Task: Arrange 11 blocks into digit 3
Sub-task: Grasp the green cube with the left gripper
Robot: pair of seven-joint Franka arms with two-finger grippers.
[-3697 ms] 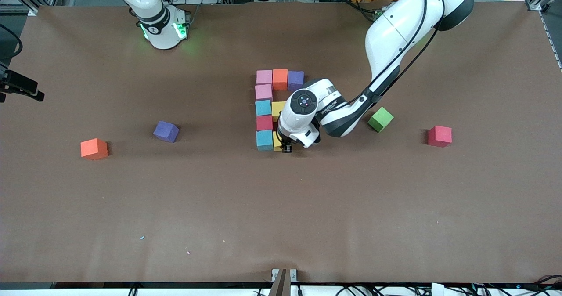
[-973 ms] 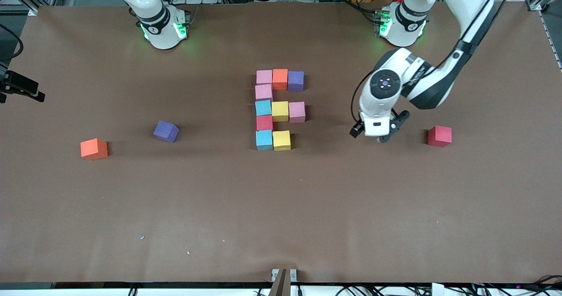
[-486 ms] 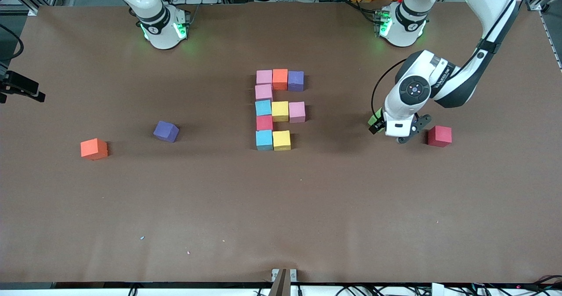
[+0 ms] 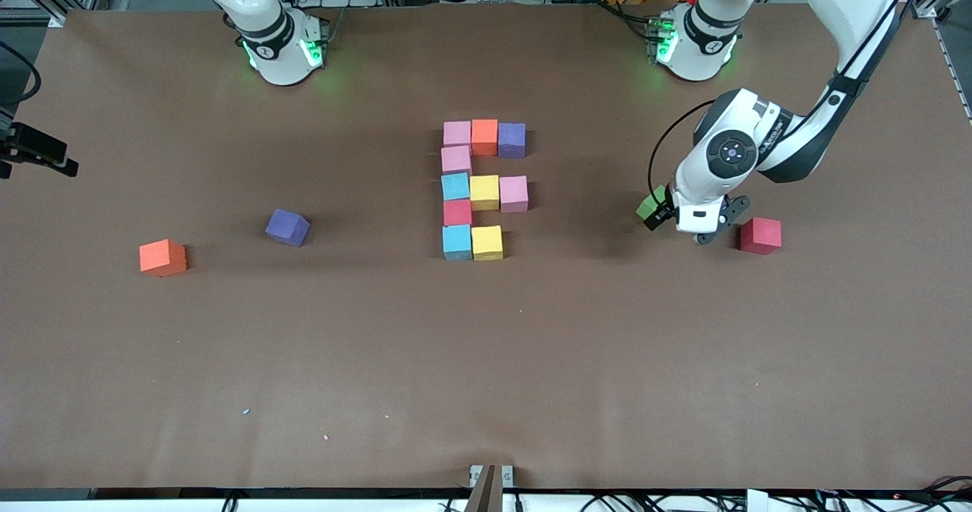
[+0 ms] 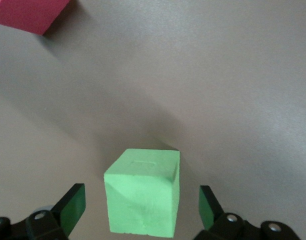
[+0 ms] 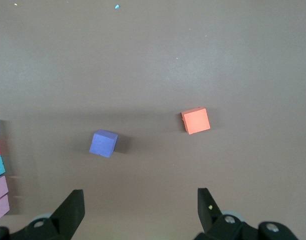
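The table is covered in a plain brown matte sheet, flat and uncluttered, with aluminium framing and cabling along the edge where my bases stand. A few tiny specks lie on the part nearest the front camera.

The digit 3 sits mid-table as ten touching cubes: a full column, a top row, a middle row, and a bottom row one cube short. The green block lies well apart from it, toward my left arm's end, rotated relative to the figure's rows. A red block rests near it. A purple block and an orange block lie toward my right arm's end.

My left gripper hangs over the green block, fingers spread, one on each side, not touching. My right gripper is also spread, holds nothing, and waits high above the purple and orange blocks.

Handling, as I judge it: the block looks like matte foam, so light, slightly compressible and high-friction. Grip two opposite flat faces at mid-height, squared to the block's rotation. Moderate force should suffice; excess would dent the faces. A corner grip risks twisting it.
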